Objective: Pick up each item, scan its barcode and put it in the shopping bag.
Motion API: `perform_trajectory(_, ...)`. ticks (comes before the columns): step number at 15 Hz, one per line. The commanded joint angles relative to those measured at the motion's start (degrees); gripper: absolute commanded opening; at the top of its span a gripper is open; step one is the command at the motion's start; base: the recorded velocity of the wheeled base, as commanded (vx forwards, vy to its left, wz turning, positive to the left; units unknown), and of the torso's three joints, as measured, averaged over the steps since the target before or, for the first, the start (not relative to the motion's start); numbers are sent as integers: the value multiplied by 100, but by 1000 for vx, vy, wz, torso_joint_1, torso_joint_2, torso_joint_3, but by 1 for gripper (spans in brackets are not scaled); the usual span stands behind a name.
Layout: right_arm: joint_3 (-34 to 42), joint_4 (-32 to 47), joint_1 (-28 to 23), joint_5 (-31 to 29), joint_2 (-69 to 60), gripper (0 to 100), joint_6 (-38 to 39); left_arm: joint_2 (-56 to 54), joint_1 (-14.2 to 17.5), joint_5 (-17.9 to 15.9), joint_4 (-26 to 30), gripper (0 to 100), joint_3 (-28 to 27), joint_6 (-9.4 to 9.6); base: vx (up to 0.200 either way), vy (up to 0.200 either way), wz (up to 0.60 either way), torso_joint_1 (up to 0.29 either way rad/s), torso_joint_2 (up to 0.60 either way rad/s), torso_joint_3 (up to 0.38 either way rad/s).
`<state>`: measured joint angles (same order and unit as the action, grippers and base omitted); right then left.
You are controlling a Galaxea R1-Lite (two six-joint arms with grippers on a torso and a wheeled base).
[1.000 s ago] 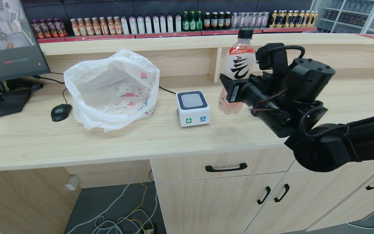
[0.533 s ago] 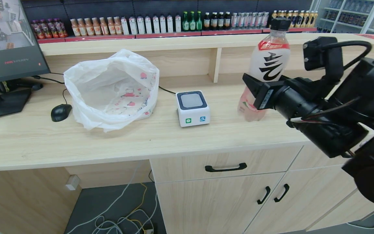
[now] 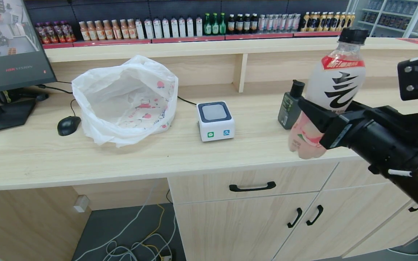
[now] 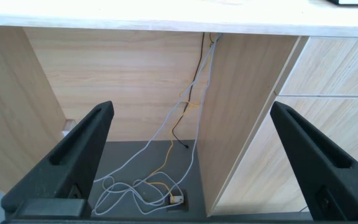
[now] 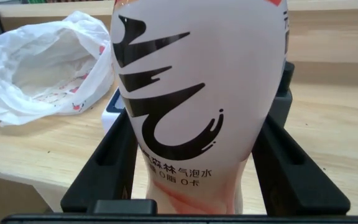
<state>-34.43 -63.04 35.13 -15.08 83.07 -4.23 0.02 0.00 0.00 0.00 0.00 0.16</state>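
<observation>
So the right gripper (image 3: 319,116) pinches the black-capped pink plastic drink bottle (image 3: 334,83) upright over the pale wooden counter (image 3: 158,152) edge. Head view adds a small dark-green bottle (image 3: 289,107) just behind. Left gripper (image 4: 191,112) fingers: spread wide.

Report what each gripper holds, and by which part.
Right gripper clamps the upright pink drink bottle around its lower body. Left gripper is open, holding nothing.

Your right arm (image 3: 383,141) is matte black, a thick round barrel with a white label strip (image 3: 342,135) near the right hand (image 3: 316,125) and a white-sleeved wire (image 3: 399,173) beneath; the boxy bracket (image 3: 417,78) above carries two silver screws (image 3: 407,69). Your left hand (image 4: 194,155) has two black, wedge-shaped fingers (image 4: 73,162).
</observation>
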Motion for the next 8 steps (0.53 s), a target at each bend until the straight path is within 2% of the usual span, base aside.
perform_trajectory(1,296,-112,134,14,-238,0,-8,-2,0,0,0,100,0,2,0,0,0,0,0,0)
perform_trajectory(8,1465,-947,503,23,-449,0,-350,-2,0,0,0,100,0,2,0,0,0,0,0,0)
